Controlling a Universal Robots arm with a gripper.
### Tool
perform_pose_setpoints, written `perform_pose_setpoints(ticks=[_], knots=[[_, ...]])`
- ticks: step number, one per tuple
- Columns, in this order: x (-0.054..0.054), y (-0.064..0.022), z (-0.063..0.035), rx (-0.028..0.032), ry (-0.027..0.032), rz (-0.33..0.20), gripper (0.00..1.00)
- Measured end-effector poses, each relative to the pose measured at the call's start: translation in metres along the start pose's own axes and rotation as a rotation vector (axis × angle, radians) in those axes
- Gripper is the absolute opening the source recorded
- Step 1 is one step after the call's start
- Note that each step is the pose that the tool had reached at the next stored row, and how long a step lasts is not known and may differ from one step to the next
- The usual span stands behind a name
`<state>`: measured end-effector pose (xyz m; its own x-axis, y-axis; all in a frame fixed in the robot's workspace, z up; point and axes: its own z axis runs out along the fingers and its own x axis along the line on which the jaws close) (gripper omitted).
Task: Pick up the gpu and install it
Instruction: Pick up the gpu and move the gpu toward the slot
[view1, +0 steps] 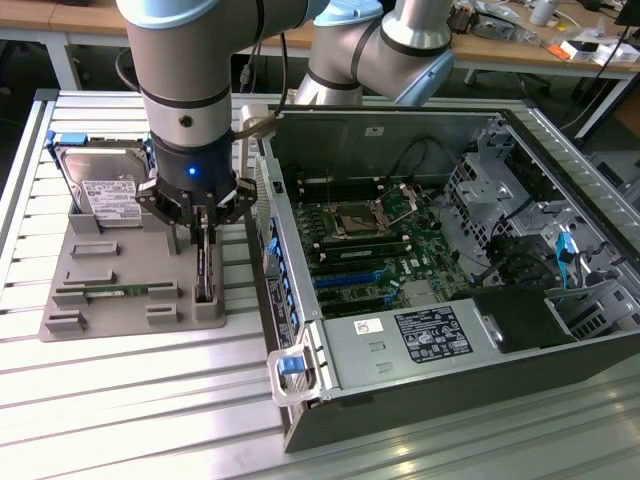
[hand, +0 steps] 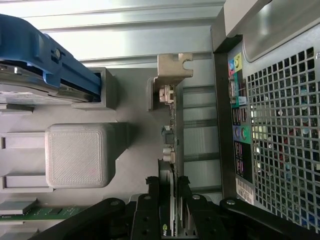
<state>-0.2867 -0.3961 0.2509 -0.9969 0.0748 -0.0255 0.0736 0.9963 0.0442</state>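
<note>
Aluminium slatted table, grey tray, gripper straddling upright gpu, pinching it, desks behind

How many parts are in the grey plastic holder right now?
3. Silver boxy hard drive with white label at the back, narrow green memory stick lying near the front, thin black and silver gpu card standing on edge at the exterior view's right. The arm may hide others.
</note>
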Motion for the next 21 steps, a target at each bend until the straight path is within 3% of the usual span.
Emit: perform_pose_setpoints(ticks=[9, 21], knots=[[0.0000, 0.0005, -0.0005, -0.0001, -0.0001, 0.000, 0.26], [-0.0002, 0.0008, -0.0099, -0.0001, 0.0000, 0.000, 0.26]])
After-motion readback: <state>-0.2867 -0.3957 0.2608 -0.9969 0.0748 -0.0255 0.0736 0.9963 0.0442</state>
